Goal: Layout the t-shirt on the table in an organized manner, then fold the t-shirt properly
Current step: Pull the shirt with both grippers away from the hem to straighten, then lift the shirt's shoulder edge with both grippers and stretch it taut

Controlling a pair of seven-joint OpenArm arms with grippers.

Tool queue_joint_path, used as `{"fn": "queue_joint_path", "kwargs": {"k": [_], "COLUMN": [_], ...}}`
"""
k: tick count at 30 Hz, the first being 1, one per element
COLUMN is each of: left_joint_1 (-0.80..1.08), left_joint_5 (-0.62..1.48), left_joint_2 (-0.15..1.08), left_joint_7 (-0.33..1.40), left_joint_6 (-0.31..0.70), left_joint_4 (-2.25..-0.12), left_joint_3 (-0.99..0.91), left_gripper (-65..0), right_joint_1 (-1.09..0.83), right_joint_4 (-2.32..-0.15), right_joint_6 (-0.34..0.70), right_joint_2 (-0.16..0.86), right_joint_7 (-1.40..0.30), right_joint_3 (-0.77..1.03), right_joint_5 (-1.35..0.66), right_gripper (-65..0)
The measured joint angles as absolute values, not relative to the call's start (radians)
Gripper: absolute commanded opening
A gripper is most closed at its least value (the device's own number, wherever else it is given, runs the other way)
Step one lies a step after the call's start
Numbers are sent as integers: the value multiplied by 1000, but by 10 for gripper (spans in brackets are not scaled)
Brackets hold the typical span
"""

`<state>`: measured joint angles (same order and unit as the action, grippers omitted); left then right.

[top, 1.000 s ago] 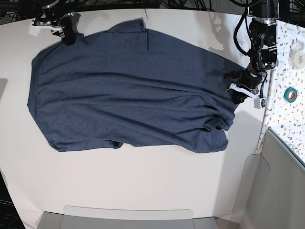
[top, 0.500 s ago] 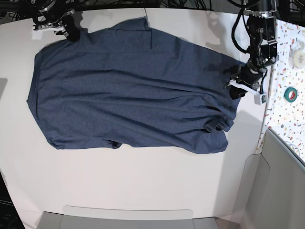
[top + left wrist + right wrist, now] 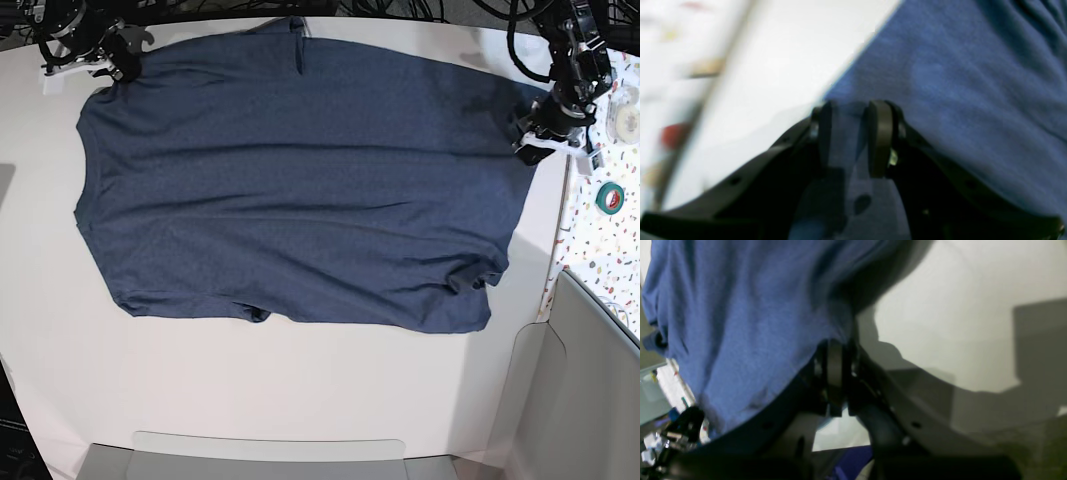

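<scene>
Two claws are at the cloth at once: the dark heathered navy-blue short-sleeved t-shirt (image 3: 290,180) lies spread plain side up across the far half of the large matte white table (image 3: 300,390), between them. At the far right corner of the shirt, near the table's right edge, the left gripper (image 3: 533,135) is part open above the hem; its wrist view shows blue fabric (image 3: 957,93) beyond the gap between the two dark fingers (image 3: 878,136), which the base view is too small to settle. At the far left corner the right gripper (image 3: 118,68) sits on the shirt's corner, and its wrist camera shows the pads pressed together (image 3: 835,373) with cloth (image 3: 740,323) draped against them. The base view shows the wrinkled bunch at the shirt's near right corner (image 3: 470,280) and the speckled strip (image 3: 600,230) beyond the table's right edge.
</scene>
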<state>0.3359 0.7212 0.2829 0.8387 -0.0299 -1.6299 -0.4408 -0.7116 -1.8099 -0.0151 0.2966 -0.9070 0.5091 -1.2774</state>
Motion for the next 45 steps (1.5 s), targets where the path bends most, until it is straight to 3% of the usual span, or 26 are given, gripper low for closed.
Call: {"fn": "queue_joint_path", "kwargs": {"k": [6, 13, 17, 21, 34, 45], "left_joint_1": [372, 372, 411, 419, 542, 618], "left_joint_5": [806, 846, 849, 831, 852, 1024], "left_joint_2": [286, 288, 272, 279, 210, 199], "left_joint_7": [835, 893, 916, 912, 865, 1100], "left_joint_6": [-27, -28, -31, -38, -26, -15], "left_joint_4": [-1637, -1665, -1737, -1741, -1694, -1760], "left_joint_3": [-442, -445, -539, -624, -630, -632], "left_gripper": [-455, -422, -422, -421, -421, -422], "right_joint_1": [-697, -676, -668, -673, -676, -673], "right_joint_4": [-1813, -1816, -1817, -1817, -1817, -1817], "right_joint_6": [-15, -15, -15, -15, -15, -15], "right_joint_2": [366, 373, 400, 391, 392, 392], "right_joint_7": [-916, -912, -905, -905, -905, -905], "right_joint_3": [563, 564, 564, 564, 564, 564], "right_joint_5": [-1281, -1278, -1280, -1278, -1277, -1278], "right_gripper": [-650, -650, -650, -650, -650, -650]}}
